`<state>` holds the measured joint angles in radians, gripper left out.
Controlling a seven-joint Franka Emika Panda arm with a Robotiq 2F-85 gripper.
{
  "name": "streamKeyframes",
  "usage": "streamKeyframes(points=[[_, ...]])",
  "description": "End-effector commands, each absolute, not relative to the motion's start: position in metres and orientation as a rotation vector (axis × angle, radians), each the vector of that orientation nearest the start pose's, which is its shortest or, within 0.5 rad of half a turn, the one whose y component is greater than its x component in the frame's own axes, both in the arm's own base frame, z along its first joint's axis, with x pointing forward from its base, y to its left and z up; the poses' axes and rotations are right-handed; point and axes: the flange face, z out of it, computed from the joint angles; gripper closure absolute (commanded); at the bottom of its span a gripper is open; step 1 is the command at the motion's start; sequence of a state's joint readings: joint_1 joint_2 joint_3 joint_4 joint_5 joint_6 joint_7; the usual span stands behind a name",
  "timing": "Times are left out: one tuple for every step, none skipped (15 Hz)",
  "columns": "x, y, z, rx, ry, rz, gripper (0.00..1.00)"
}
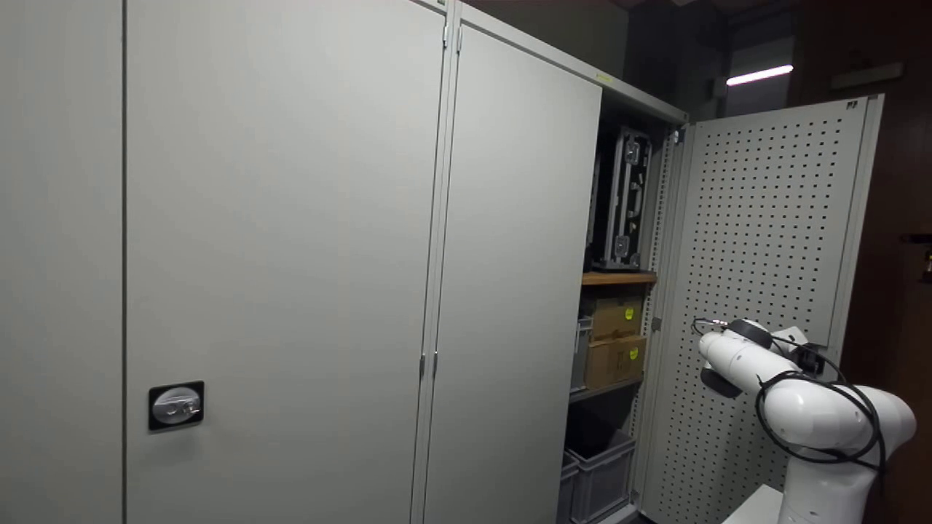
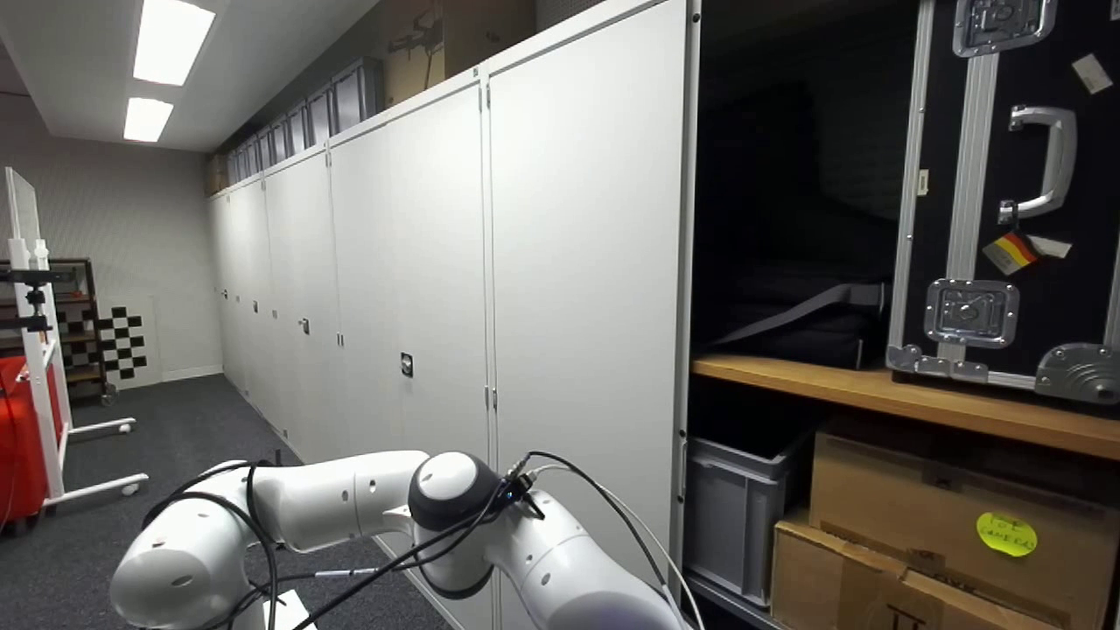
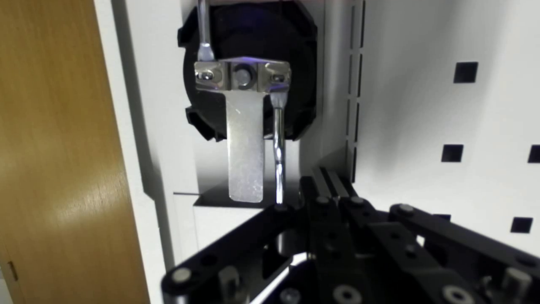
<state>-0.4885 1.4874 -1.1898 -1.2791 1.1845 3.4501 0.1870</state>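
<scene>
My gripper (image 3: pixel 327 175) is shut with nothing between its fingers, coming from the bottom of the wrist view. Its tips stand just right of a thin metal rod (image 3: pixel 279 156), apart from it in the picture; whether they touch the door's inner side cannot be told. That rod hangs from a bracket (image 3: pixel 213 76) on a black round lock housing (image 3: pixel 299 50). A flat metal tab (image 3: pixel 245 152) points down from the bracket, and another rod (image 3: pixel 204 25) runs upward. All this sits on the open perforated cabinet door (image 1: pixel 764 218). In an exterior view the gripper (image 1: pixel 810 359) is small beside that door.
The open cabinet holds a black flight case (image 2: pixel 1015 227) on a wooden shelf (image 2: pixel 875 389), with cardboard boxes (image 2: pixel 954 507) and a grey crate (image 2: pixel 735 507) below. Neighbouring cabinet doors (image 1: pixel 510 255) are closed. A brown wooden surface (image 3: pixel 63 169) lies beyond the door's edge.
</scene>
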Motion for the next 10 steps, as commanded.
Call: streamKeyframes(points=[[0.316, -0.702, 0.34, 1.161, -1.166, 1.255, 1.0], [0.318, -0.7, 0.339, 1.164, -1.166, 1.255, 1.0], [0.32, -0.698, 0.338, 1.165, -1.167, 1.257, 1.0], [0.323, -0.697, 0.337, 1.17, -1.166, 1.257, 1.0], [0.326, -0.695, 0.336, 1.172, -1.167, 1.259, 1.0], [0.329, -0.692, 0.335, 1.176, -1.167, 1.26, 1.0], [0.332, -0.69, 0.334, 1.179, -1.167, 1.26, 1.0], [0.335, -0.688, 0.333, 1.181, -1.169, 1.263, 1.0], [0.338, -0.685, 0.333, 1.182, -1.169, 1.265, 1.0], [0.341, -0.682, 0.332, 1.185, -1.17, 1.266, 1.0]])
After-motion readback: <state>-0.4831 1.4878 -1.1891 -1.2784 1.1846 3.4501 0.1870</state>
